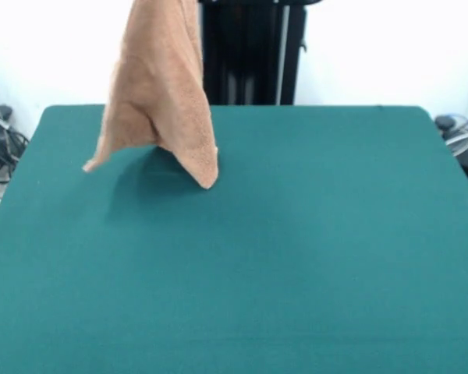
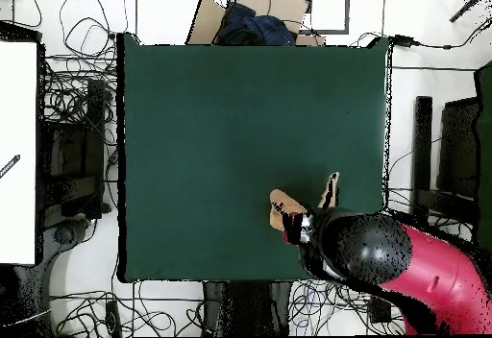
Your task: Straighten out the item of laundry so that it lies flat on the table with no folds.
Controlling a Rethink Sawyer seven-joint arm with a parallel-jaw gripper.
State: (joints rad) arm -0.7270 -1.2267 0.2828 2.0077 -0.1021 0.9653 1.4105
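The tan-orange towel (image 1: 160,101) hangs in the air from above the picture's top edge, bunched at the top and spreading into two loose corners. The corners dangle low over the far left part of the green table (image 1: 296,257); I cannot tell whether they touch it. In the overhead view only small bits of the towel (image 2: 282,209) show beside the red and black arm (image 2: 404,262), near the table's (image 2: 240,113) bottom right. My gripper (image 2: 298,227) is mostly hidden under the arm and holds the towel's top.
The black pedestal (image 1: 249,54) stands behind the table's far edge. Cables lie off the table's left (image 1: 0,140) and right (image 1: 460,140) sides. A cardboard box holding something dark (image 2: 250,19) sits past the table's opposite edge.
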